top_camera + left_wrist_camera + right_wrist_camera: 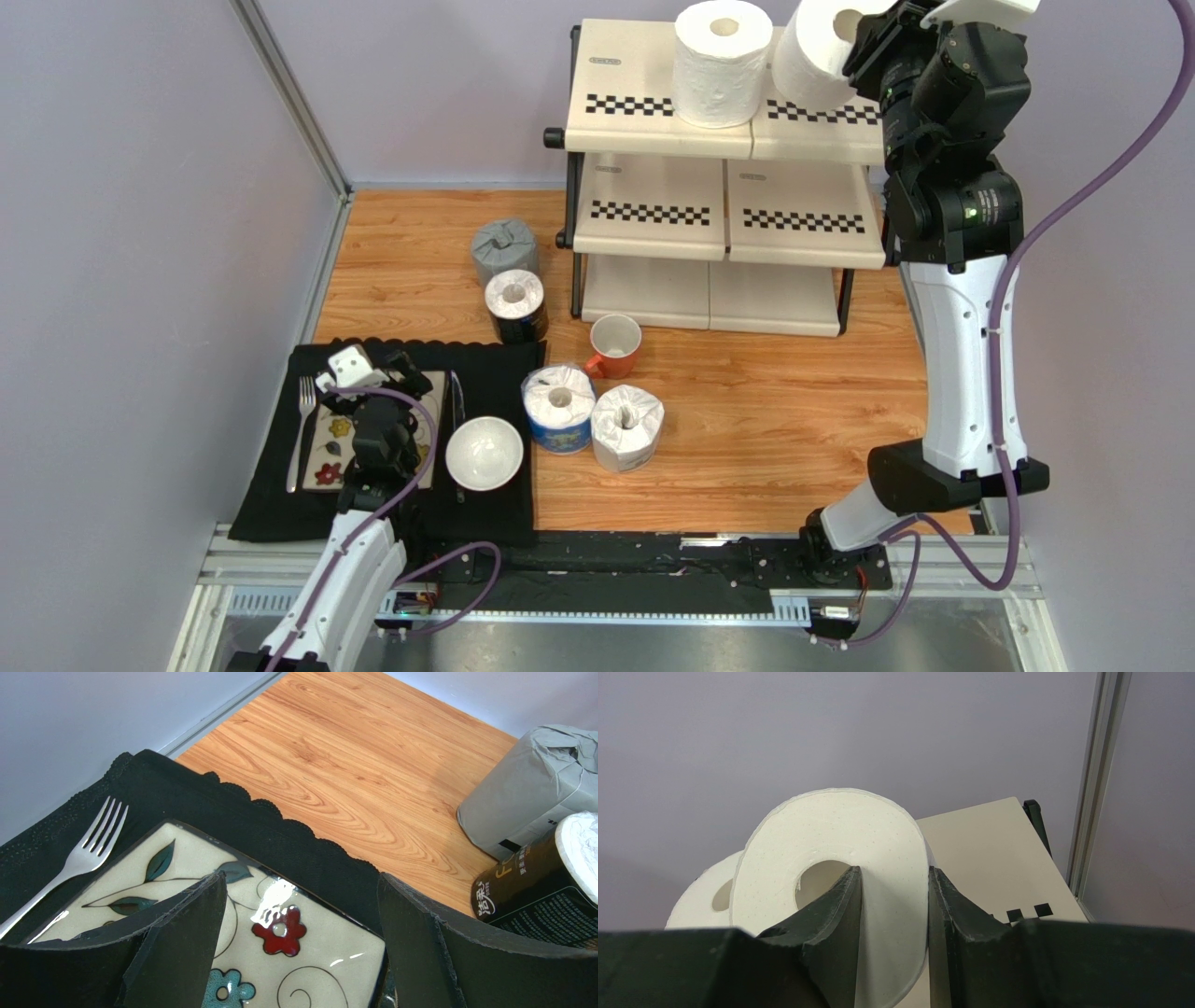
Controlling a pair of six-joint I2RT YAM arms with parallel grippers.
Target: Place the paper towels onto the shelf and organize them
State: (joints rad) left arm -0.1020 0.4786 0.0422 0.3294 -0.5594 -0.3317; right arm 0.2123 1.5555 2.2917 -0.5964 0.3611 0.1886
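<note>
My right gripper [873, 49] is shut on a plain white paper towel roll [821, 49], tilted over the right end of the shelf's [617, 77] top tier. In the right wrist view one finger sits inside the core of this roll [878, 840] and the other presses its outer wall; the gripper [892, 875] hides the roll's lower part. A second white roll [723, 63] stands upright on the top tier. On the table are grey [504, 249], black [516, 305], blue [558, 409] and clear-wrapped [627, 427] rolls. My left gripper [368, 371] hangs open over a floral plate [316, 952].
An orange mug [613, 345] stands in front of the shelf. A white bowl [484, 452], the plate and a fork [91, 847] lie on a black mat [267, 490] at the near left. Grey walls close in on the left, back and right.
</note>
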